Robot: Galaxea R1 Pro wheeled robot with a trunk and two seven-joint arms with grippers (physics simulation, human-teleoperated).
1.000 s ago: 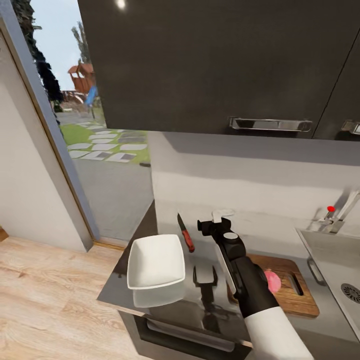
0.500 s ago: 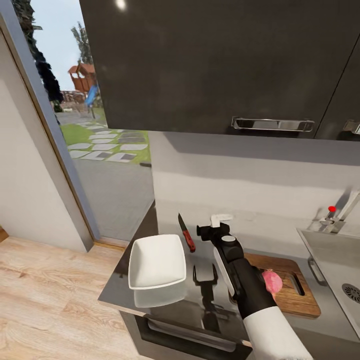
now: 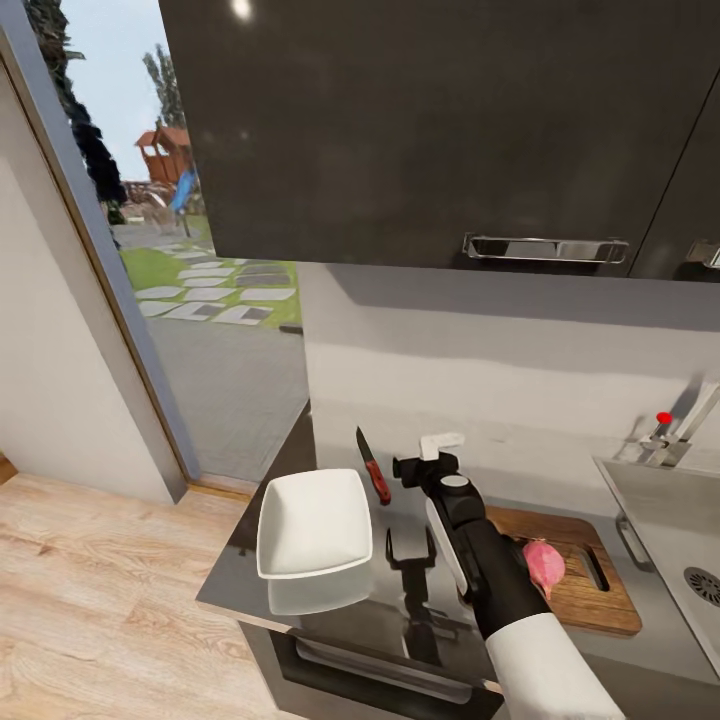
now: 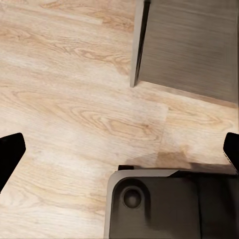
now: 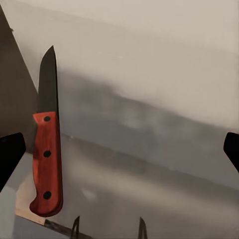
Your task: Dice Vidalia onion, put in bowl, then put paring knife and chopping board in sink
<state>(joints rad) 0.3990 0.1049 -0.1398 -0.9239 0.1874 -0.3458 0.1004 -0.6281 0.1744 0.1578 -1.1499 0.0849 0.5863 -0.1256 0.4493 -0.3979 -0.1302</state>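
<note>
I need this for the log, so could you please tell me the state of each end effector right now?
Left end effector: open, holding nothing.
Right end effector: open, empty, near the paring knife.

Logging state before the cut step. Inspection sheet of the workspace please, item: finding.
Surface: grey countertop, glossy, carries the job's things.
Onion: pink onion lies on the chopping board, whole, not yet diced.
Knife: paring knife flat on the counter behind the bowl, red handle toward the robot, ungripped.
Bowl: white, nothing seen inside.
Sink: sink at far right, drain visible, faucet with red-tipped lever behind it.
Clutter: nothing seen.
Grippers: right gripper hovers beside the knife, fingers wide apart, holding nothing; left gripper open, over wooden floor.
Cables: nothing seen.
Surroundings: dark wall cabinets above, glass door to a garden at left.
</note>
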